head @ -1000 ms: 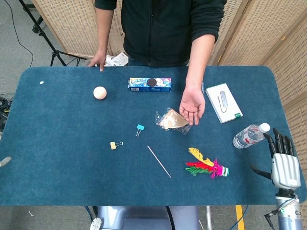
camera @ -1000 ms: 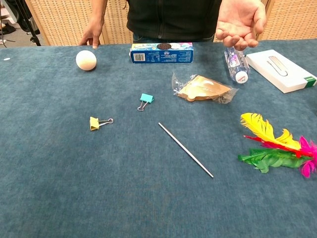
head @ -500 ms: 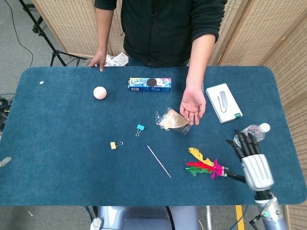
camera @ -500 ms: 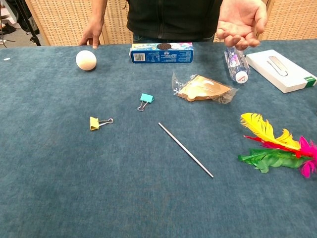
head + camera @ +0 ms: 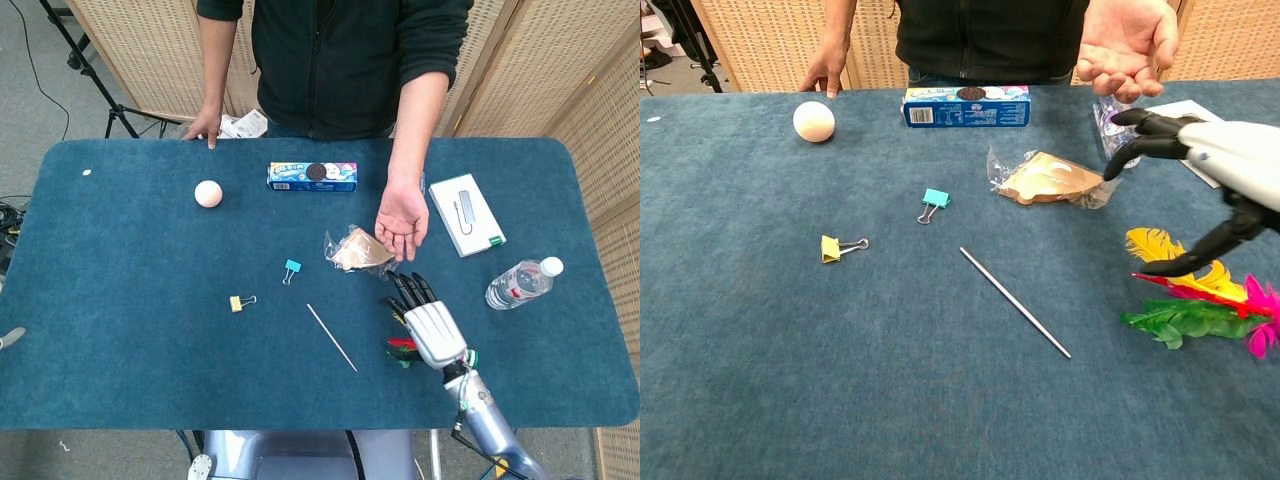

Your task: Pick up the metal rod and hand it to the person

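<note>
silver right hand (image 5: 428,322), black fingers (image 5: 408,290)

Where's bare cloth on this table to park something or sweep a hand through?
Widest bare patch: near-left, below the yellow clip and left of the metal rod. Also bare: the far-left strip between the egg and the table edge. Crowded: right-centre, where the right hand hangs over the feathers, near the snack bag, the person's palm and the bottle.

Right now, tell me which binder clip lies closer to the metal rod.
The teal binder clip, just above the metal rod's upper end; the yellow binder clip lies farther left.
</note>
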Robot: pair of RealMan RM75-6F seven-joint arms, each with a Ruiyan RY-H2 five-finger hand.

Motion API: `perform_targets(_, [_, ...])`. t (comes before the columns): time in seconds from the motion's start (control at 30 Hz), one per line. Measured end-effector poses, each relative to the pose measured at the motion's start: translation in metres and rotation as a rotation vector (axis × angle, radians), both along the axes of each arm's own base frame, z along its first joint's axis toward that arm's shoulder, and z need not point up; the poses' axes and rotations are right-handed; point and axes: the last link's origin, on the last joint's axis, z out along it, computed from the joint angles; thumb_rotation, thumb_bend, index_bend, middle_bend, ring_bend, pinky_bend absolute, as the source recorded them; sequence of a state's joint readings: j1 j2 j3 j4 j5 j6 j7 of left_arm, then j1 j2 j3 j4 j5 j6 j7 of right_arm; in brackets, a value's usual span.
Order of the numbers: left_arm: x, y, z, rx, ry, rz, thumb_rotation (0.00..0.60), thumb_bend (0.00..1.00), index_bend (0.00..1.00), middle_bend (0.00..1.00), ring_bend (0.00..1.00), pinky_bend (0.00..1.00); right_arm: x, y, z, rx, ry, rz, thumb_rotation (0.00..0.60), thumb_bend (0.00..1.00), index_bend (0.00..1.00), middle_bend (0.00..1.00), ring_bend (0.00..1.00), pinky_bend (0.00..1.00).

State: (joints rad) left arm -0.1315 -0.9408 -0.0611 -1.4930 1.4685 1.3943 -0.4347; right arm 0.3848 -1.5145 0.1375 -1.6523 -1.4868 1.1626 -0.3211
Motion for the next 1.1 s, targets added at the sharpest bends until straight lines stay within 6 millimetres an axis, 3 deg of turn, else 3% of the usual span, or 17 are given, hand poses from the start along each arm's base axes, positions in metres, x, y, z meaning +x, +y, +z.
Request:
perform_targets(0.5, [-0.002,0.002,0.002,-0.007,-0.01,0.007,0.6,0.13,0.0,0.0,0.0,0.0,0.034,-0.019,-0.065,0.081,0.005,-0.091,0.6,0.0,0.34,0.0,0.0,0.0])
perform_targets(0.8, [-0.003,0.004,0.001,-0.011,-0.012,0.017,0.6,0.13,0.0,0.0,0.0,0.0,0.05,-0.017,-0.081,0.111,0.001,-0.085,0.6,0.0,0.34,0.0,0.0,0.0])
perform_targets(1.1, [-0.003,0.005,0.001,-0.012,-0.013,0.018,0.6,0.13,0.0,0.0,0.0,0.0,0.052,-0.011,-0.093,0.1,0.029,-0.081,0.6,0.0,0.34,0.0,0.0,0.0])
